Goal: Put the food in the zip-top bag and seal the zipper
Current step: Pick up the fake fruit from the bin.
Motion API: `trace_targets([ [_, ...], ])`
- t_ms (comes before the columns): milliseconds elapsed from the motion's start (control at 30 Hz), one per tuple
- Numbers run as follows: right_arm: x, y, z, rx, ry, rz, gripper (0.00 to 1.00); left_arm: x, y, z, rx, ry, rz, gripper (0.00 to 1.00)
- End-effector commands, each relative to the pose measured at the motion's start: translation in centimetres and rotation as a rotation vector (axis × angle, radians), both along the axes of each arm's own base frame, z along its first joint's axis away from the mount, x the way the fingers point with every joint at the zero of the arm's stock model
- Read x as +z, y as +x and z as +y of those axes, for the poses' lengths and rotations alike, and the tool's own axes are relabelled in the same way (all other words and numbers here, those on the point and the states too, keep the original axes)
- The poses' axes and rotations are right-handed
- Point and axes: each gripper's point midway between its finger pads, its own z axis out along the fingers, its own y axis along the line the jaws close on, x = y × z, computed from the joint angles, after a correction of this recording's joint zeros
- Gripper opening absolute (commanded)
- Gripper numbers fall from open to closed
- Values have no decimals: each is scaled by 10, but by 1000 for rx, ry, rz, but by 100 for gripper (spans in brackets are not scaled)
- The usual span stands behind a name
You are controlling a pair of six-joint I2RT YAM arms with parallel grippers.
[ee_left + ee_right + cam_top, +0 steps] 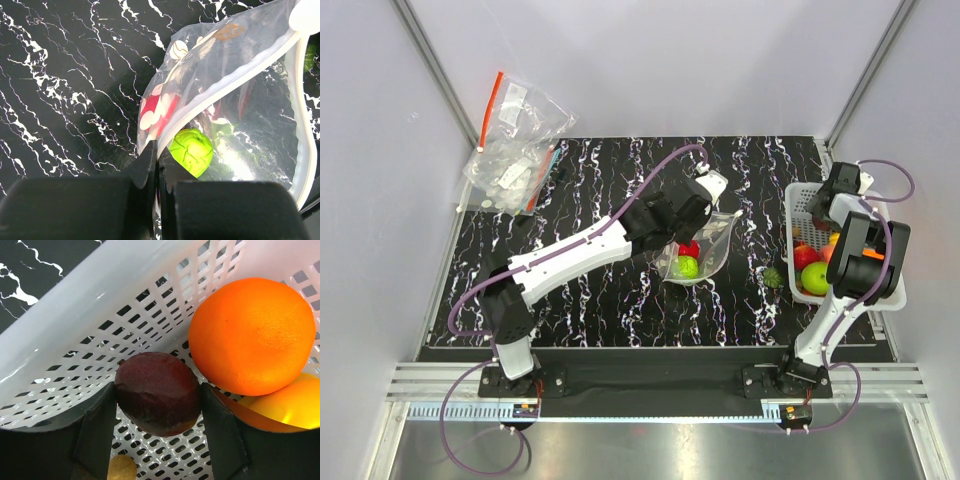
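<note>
Black marble-veined table [600, 300] fills a booth with white walls [650, 70]. At its 3 o'clock edge sits a white lattice basket [790, 215]. At 10 o'clock a clear undotted bag [515, 140] with a red strip leans against the wall.

The zip-top bag [710, 245] lies at the table's centre, its long axis running from 7 to 1 o'clock. Its mouth gapes and the zipper [225, 82] arches apart. The left gripper [157, 167] is pinched tight on that mouth edge.

Inside the bag lie a green piece [191, 151] and a red piece [160, 107]. A stray green piece [773, 277] rests on the table just beside the basket.

The right gripper [159, 410] is down in the basket, its fingers closing on a dark purple fruit [157, 385] near the lattice wall. An orange [255, 335] sits at the fruit's 2 o'clock and a yellow fruit [280, 407] at its 4 o'clock.
</note>
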Motion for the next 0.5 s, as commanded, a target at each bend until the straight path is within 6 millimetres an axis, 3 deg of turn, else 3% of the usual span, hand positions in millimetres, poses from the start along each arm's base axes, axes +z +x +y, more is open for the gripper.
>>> trace_targets([
  [0,21,7,-11,-27,-49,-23,65,28,4,5,5,-61,-57,2],
  [167,47,3,2,-1,-19,-111,61,27,6,4,5,-61,-51,2],
  [200,69,4,6,5,-25,-167,61,27,6,5,5,-59,-50,2],
  [233,77,2,10,12,-18,-192,61,25,6,5,5,-56,-48,2],
  [267,78,-3,16,16,-6,-200,61,26,6,4,6,-56,-50,2],
  [300,99,-6,21,27,-2,-254,59,27,6,5,9,-57,-50,2],
  [333,106,-10,27,33,8,-275,59,27,7,5,11,-56,-51,2],
  [367,104,-18,36,36,34,-279,58,27,7,6,14,-54,-54,2],
  [400,126,-24,43,45,35,-340,57,27,8,6,17,-53,-58,2],
  [467,130,-36,64,91,86,-375,57,27,10,10,32,-40,-65,2],
])
